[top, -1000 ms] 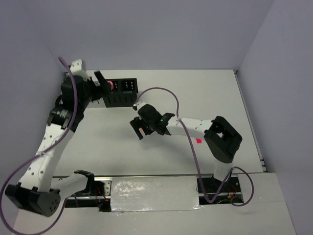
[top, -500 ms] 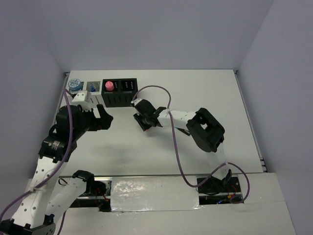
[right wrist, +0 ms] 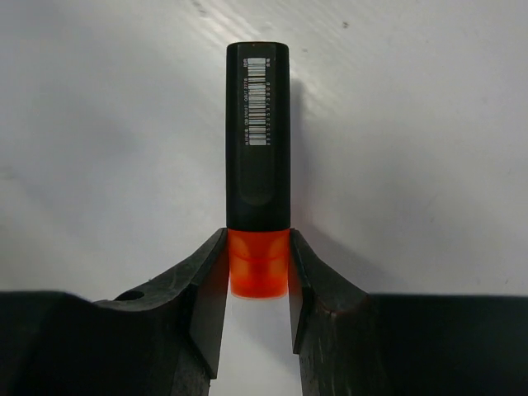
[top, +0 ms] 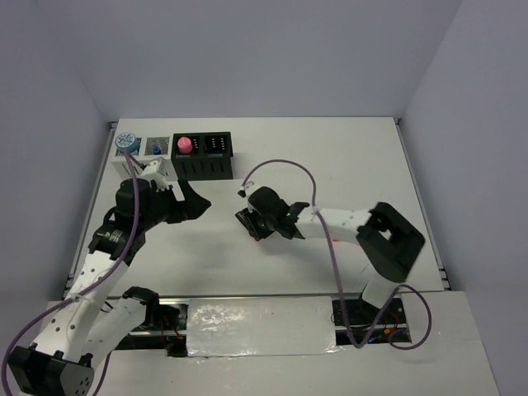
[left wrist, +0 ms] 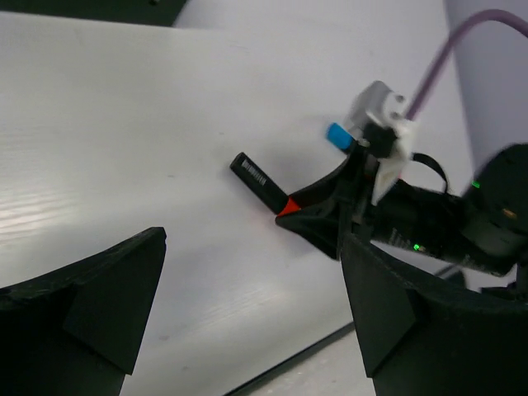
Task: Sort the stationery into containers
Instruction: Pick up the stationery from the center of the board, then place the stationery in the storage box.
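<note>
A short black highlighter [right wrist: 257, 124] is held just above the white table, and my right gripper [right wrist: 258, 264] is shut on its orange cap [right wrist: 258, 272]. In the top view this gripper [top: 251, 221] is low over the table's middle. The left wrist view shows the same highlighter [left wrist: 257, 181] sticking out of the right gripper's fingers [left wrist: 318, 216]. My left gripper [top: 195, 201] hangs open and empty to the left of it, its fingers [left wrist: 91, 309] wide apart. The containers stand in a row at the back left: two white boxes [top: 139, 157] and two black boxes [top: 202, 167].
One white box holds a round blue piece [top: 125, 141], the other a small blue-capped bottle [top: 154, 148]. A pink item [top: 185, 145] sits in the first black box. The right arm's purple cable [top: 285, 165] loops over the table. Walls close in the left, back and right.
My right gripper has shut on the highlighter's orange cap. The left arm has drawn back from the boxes toward the table's middle, still open.
</note>
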### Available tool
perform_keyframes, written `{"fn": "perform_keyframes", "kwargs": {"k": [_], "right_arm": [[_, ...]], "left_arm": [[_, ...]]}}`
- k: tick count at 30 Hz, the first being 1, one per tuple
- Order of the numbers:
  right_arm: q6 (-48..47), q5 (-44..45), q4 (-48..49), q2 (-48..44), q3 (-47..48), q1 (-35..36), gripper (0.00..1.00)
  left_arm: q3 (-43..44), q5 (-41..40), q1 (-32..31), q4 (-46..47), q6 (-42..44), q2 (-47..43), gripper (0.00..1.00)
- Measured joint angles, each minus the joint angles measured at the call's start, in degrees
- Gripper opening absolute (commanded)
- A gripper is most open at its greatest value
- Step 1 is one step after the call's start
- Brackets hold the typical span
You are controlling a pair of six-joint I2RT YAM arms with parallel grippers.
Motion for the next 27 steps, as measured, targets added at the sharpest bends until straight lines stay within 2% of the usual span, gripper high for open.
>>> {"fn": "perform_keyframes", "kwargs": {"k": [4, 8, 13, 16, 18, 19, 21, 22, 23, 25, 26, 27], "right_arm": [[3.23, -1.4, 3.85, -12.61, -5.92, 2.36, 0.03], [5.33, -1.42, 9.86, -20.92, -8.24, 5.44, 0.03], [6.49, -0.74, 12.63, -24.72, -8.7, 7.72, 0.02], [6.58, -0.09, 12.81, -25.73, -8.7, 8.04, 0.02], [6.58, 0.33, 12.9, -25.94, -8.7, 8.07, 0.02], [6.56, 0.46, 12.96, -25.97, -8.7, 8.09, 0.02], [6.56, 0.61, 12.96, -25.99, -8.7, 8.11, 0.02], [6.54, 0.72, 12.94, -26.05, -8.7, 8.11, 0.03], [6.51, 0.92, 12.96, -26.16, -8.7, 8.11, 0.08], [6.21, 1.46, 12.59, -26.25, -8.7, 8.11, 0.33], [6.19, 1.79, 12.57, -26.25, -8.7, 8.11, 0.79], [6.71, 2.25, 12.72, -26.43, -8.76, 8.09, 0.99]], "left_arm": [[-5.84, 6.34, -0.55, 9.66, -7.26, 1.2, 0.97], [-8.07, 9.01, -1.86, 17.75, -13.18, 2.71, 0.98], [-8.17, 10.49, -4.52, 25.92, -18.18, 6.12, 0.97], [-8.17, 11.04, -6.58, 28.63, -19.98, 7.69, 0.86], [-8.17, 11.45, -7.56, 30.42, -21.09, 8.41, 0.69], [-8.17, 11.54, -8.07, 31.12, -21.44, 8.72, 0.51], [-8.17, 11.41, -8.83, 31.87, -21.81, 9.27, 0.34], [-8.17, 11.21, -9.01, 32.06, -21.59, 9.57, 0.19], [-8.17, 10.88, -8.98, 32.15, -21.7, 9.88, 0.12], [-7.78, 10.71, -9.09, 32.2, -21.53, 10.58, 0.0], [-7.26, 10.54, -9.25, 31.8, -21.24, 10.99, 0.0], [-6.38, 10.19, -9.33, 30.95, -20.98, 11.52, 0.0]]}}
